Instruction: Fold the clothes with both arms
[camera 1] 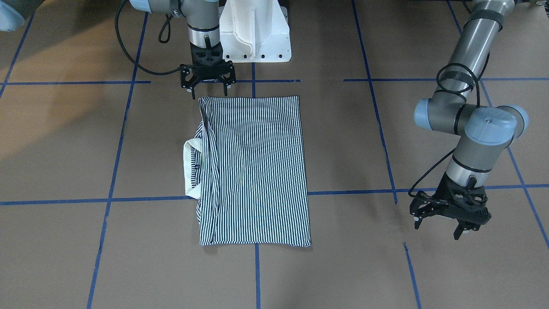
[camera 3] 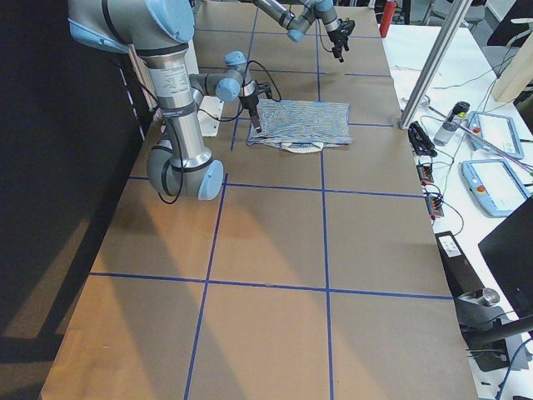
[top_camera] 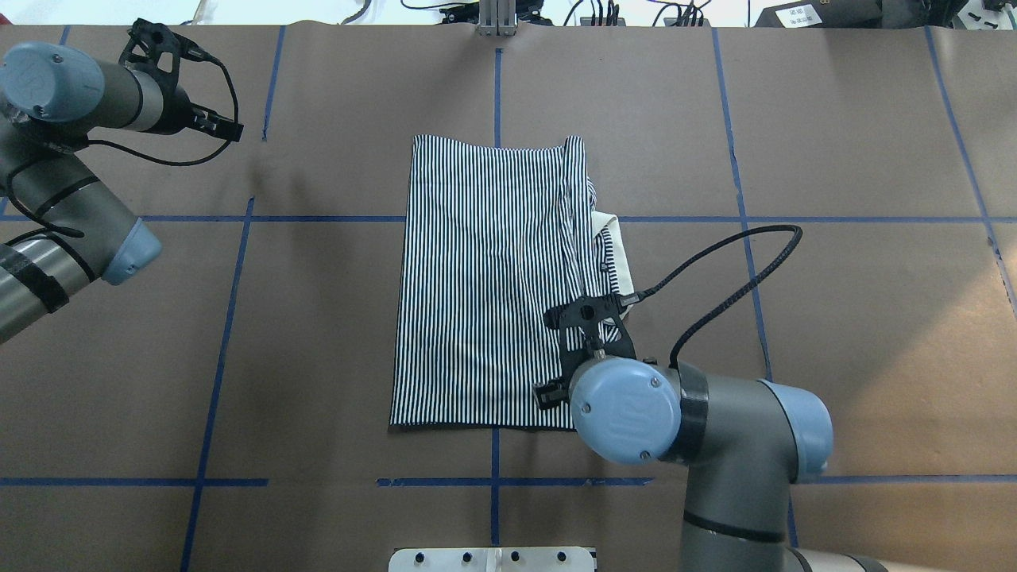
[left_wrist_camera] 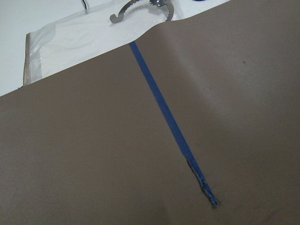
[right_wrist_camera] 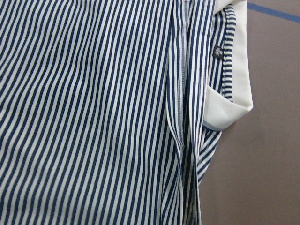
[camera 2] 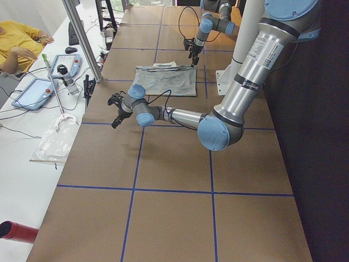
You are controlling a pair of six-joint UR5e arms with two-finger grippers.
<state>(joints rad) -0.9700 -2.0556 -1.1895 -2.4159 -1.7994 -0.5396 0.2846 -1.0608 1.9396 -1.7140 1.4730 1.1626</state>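
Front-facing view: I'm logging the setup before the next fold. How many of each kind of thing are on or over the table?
Striped polo shirt: 1
Robot arms: 2 (left arm, right arm)
Claws: 2 (left claw, right claw), both open
White pedestal base: 1
Total: 6

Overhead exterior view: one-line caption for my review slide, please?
Striped polo shirt folded into a rectangle, cream collar peeking out; open right gripper at its near collar-side corner, open left gripper far aside.
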